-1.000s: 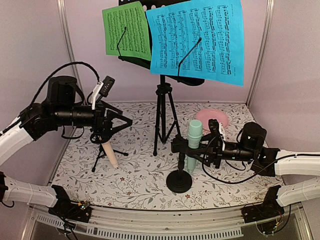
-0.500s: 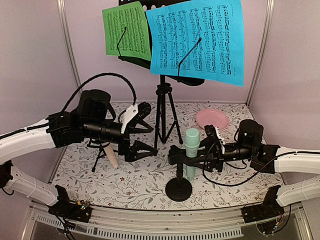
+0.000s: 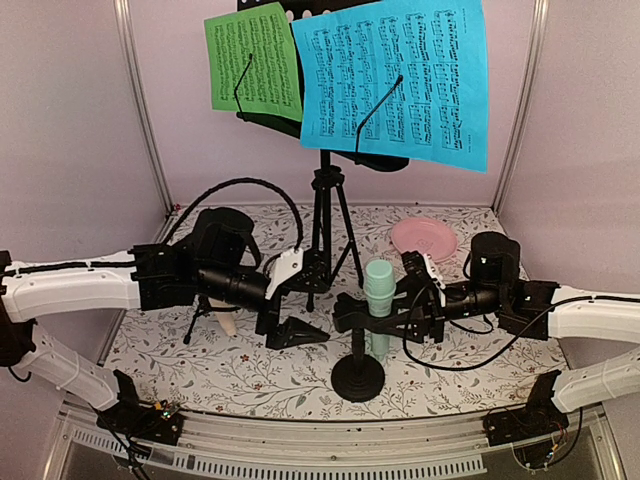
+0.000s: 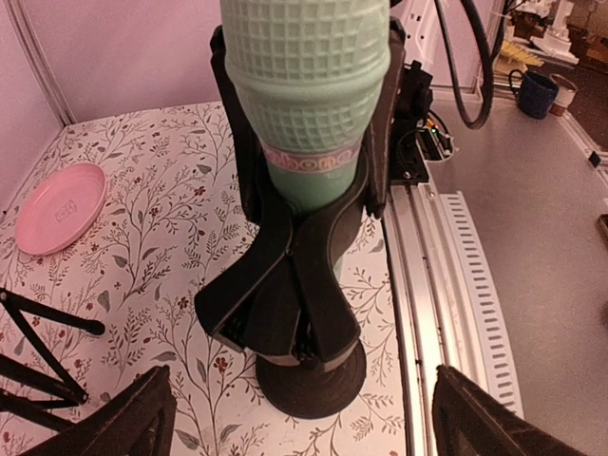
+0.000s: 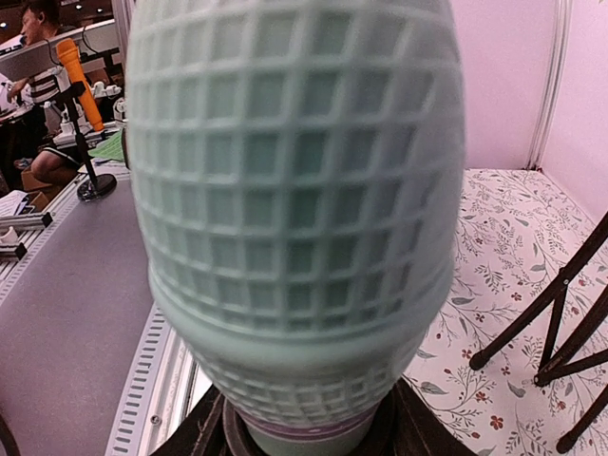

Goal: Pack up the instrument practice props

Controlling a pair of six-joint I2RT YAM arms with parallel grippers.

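Mint microphone (image 3: 378, 285) stood upright in black holder (image 3: 358, 378), near centre; right gripper (image 3: 360, 308) clasped its body. Left gripper (image 3: 303, 300) hung just left, jaws spread wide, holding nothing.

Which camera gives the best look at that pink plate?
The left wrist view: the pink plate lies whole and unblocked. The top external view shows it smaller, at the back right. The right wrist view misses it.

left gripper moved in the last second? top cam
Yes. The left gripper swung right and nearer, from by the beige microphone to beside the tripod music stand legs, open, facing the mint microphone.
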